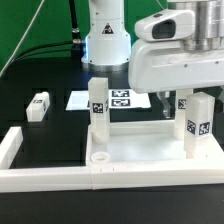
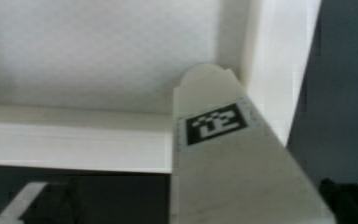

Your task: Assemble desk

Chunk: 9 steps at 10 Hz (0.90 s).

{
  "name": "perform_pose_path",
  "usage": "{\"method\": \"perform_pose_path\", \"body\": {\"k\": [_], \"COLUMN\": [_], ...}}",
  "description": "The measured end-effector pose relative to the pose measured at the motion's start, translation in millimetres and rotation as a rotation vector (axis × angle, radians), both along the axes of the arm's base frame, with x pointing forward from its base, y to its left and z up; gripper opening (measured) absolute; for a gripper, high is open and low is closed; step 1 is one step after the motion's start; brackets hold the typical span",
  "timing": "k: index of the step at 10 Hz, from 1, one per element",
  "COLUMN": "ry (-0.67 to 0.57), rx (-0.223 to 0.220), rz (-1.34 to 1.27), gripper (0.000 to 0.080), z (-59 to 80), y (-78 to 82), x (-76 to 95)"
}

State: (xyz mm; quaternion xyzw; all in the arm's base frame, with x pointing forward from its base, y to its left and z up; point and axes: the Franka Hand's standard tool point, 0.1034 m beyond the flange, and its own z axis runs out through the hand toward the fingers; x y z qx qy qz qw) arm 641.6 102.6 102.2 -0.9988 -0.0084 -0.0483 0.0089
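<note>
- Exterior view: your end effector (image 1: 172,97) hangs with its jaws spread above the near right corner of the tabletop (image 1: 140,150).
- The near leg (image 1: 198,122) stands upright just beside and below it. The far leg (image 1: 98,108) stands upright well off toward the exterior view's left.
- The loose leg (image 1: 38,105) lies farther that way on the black desk (image 1: 30,132).
- Wrist view: the near leg (image 2: 229,160), showing its tag, rises between the fingers (image 2: 30,203) with a gap on at least one side. The tabletop (image 2: 87,50) lies beyond it.
</note>
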Motion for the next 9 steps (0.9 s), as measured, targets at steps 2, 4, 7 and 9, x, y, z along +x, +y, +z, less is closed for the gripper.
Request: {"method": "perform_pose_path", "body": {"k": [2, 4, 7, 9], "ry": [0.002, 0.006, 0.006, 0.003], "rx": [0.007, 0.022, 0.027, 0.026], "rz": [-0.044, -0.198, -0.358, -0.491], "gripper": [0.0537, 0.0371, 0.0286, 0.0286], "z": [-0.7, -1.5, -1.4, -1.2], "y": [0.2, 0.7, -7.4, -15.9], "x": [-0.3, -0.6, 0.6, 1.5]}}
